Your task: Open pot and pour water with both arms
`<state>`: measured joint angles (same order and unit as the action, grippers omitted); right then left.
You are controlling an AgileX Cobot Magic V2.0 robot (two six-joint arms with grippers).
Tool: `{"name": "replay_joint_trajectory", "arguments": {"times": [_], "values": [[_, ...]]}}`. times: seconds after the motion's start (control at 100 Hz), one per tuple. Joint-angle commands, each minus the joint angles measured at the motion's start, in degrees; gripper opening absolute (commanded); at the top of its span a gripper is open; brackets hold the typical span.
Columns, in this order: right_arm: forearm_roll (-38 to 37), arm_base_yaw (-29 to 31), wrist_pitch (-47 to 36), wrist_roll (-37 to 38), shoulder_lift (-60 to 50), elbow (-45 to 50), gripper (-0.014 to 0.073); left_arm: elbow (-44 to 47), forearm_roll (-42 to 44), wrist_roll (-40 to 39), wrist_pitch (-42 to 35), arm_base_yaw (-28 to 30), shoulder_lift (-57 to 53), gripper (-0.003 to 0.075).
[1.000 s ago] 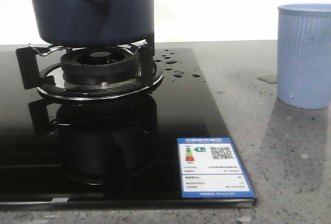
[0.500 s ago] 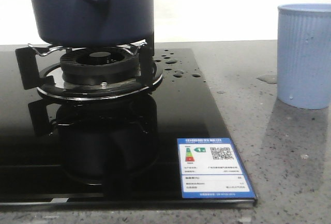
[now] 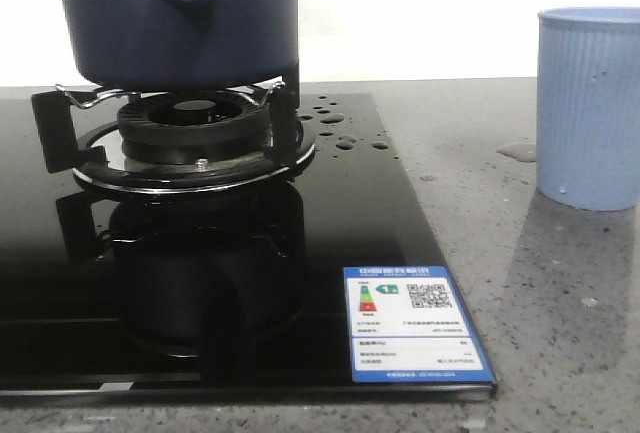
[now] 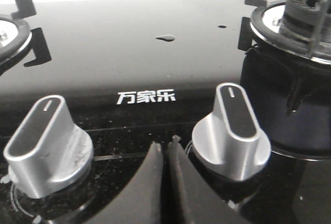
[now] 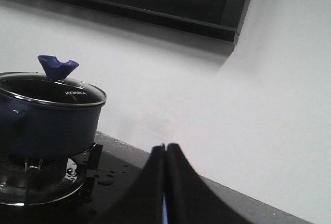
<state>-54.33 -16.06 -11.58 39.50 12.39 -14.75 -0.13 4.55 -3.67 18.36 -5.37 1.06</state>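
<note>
Black glass hob [image 3: 400, 253]: pot [image 3: 175, 18] upright, handle mount facing camera.

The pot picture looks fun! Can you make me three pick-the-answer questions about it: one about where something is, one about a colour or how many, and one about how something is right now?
1. Where is the pot?
A. on the burner
B. on the counter
C. in the cup

2. What colour is the cup?
A. red
B. pale blue
C. green

3. Is the lid on the pot?
A. off
B. on
C. hanging

Answers: 1 A, the pot stands on the burner's metal supports. 2 B, the ribbed cup is pale blue. 3 B, the right wrist view shows the glass lid sitting on the pot's rim.
</note>
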Motion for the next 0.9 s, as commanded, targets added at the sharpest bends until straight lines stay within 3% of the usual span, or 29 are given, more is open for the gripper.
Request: {"name": "replay_joint_trajectory", "arguments": {"times": [0.0,0.64,0.81,0.89], "values": [[0.15,0.28,-2.54,-0.05,0.52,-1.58,-0.0066,2.35,0.18,-0.75,-3.85,0.16,1.15,-0.002],[0.15,0.28,-2.2,-0.05,0.52,-1.44,-0.0066,2.35,0.18,-0.75,-3.85,0.16,1.15,-0.0019],[0.15,0.28,8.23,-0.05,0.39,0.98,-0.0066,2.35,0.18,-0.75,-3.85,0.16,1.15,-0.0019],[3.96,0.7,10.76,-0.41,-0.51,2.93,-0.0066,2.35,0.18,-0.75,-3.85,0.16,1.15,-0.002]]}}
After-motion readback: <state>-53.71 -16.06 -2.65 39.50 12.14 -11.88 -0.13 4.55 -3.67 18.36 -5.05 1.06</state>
